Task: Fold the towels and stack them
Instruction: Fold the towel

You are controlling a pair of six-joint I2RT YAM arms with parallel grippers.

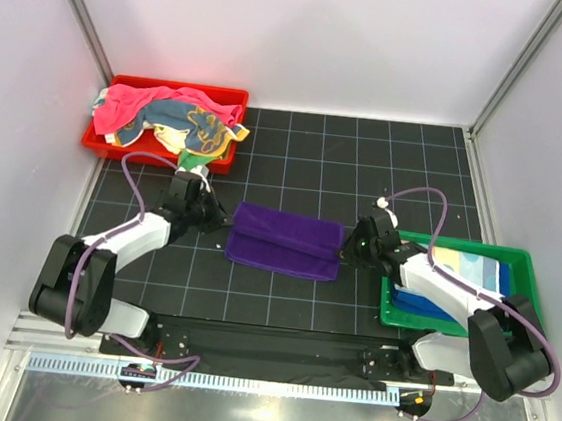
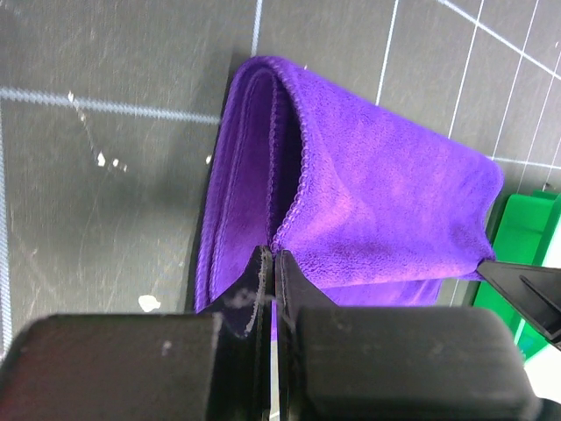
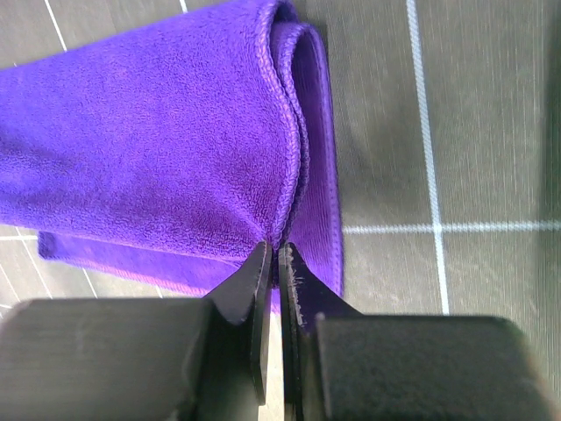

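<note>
A purple towel [image 1: 286, 241] lies folded on the black grid mat between the two arms. My left gripper [image 1: 222, 220] is shut on its left end; in the left wrist view [image 2: 272, 253] the jaws pinch the top layer's hemmed edge of the purple towel [image 2: 386, 202]. My right gripper [image 1: 346, 246] is shut on the right end; in the right wrist view [image 3: 274, 249] the jaws pinch the top layer's hemmed edge of the purple towel [image 3: 149, 140]. Pink and teal-and-yellow towels [image 1: 170, 118] lie heaped in a red tray [image 1: 235, 97]. Folded blue towels [image 1: 455, 279] sit in a green tray [image 1: 517, 258].
The red tray stands at the back left, the green tray at the right beside the right arm. White walls enclose the mat on three sides. The green tray's corner [image 2: 526, 237] shows in the left wrist view.
</note>
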